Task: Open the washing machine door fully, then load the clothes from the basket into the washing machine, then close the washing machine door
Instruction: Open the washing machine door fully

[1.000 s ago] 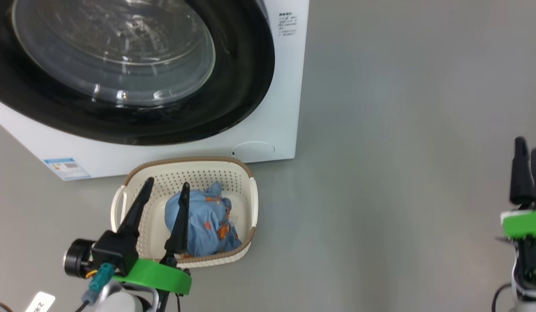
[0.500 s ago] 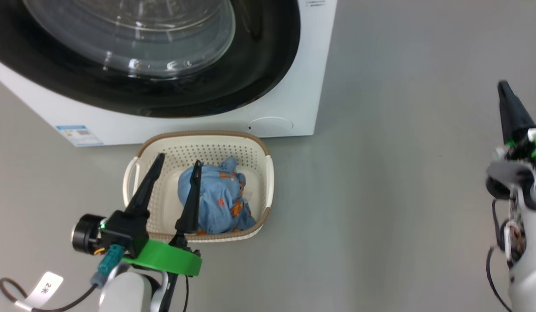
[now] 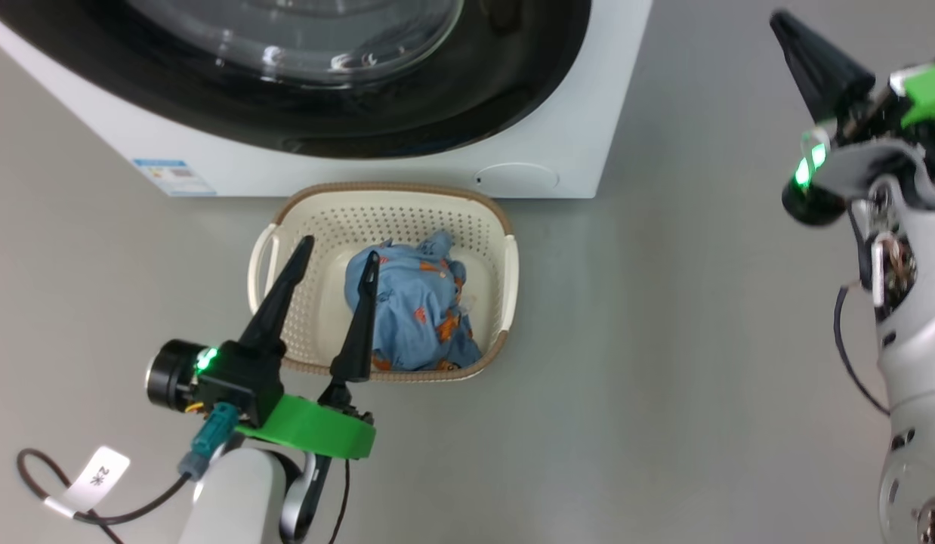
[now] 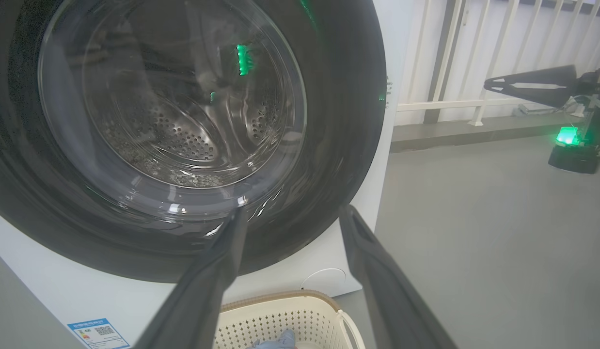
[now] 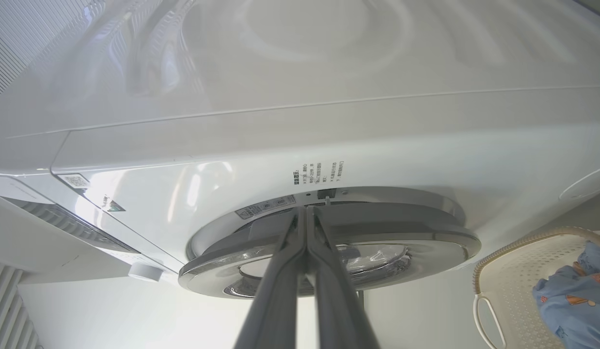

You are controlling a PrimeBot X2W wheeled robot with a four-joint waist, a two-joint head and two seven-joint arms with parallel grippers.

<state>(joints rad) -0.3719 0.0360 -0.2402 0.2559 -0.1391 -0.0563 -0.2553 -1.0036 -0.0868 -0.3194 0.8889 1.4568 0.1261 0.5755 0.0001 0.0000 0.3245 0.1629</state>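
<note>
Washing machine door [image 3: 309, 75]: at the far left as my head sees it, standing ajar, with a gap between it and the machine's front. It has a wide black rim and a clear bowl, and from my left wrist the steel drum shows through the glass.
Washing machine [image 3: 573, 151]: white box at the far left, with a blue label [image 3: 169, 175] at its lower left corner.
Basket [image 3: 384, 186]: on the floor just in front of the machine, below the door. Its far rim is close to the white front; I cannot tell whether they touch.
Clothes [image 3: 418, 310]: one light blue bundle with orange figures, lying inside the basket, toward its right half.
Left gripper [image 3: 340, 249]: my two fingers are spread wide with nothing between them. I hover above the basket's near left part, tips aimed far, toward the door's lower rim. Seen from my head, the right finger crosses the bundle's left edge.
Right gripper [image 3: 785, 26]: my fingers are pressed together along their length, gripping nothing. They are raised at the far right, well apart from the machine, tips aimed left at the door's edge.
Floor [image 3: 664, 340]: plain grey, under the basket and the machine.
</note>
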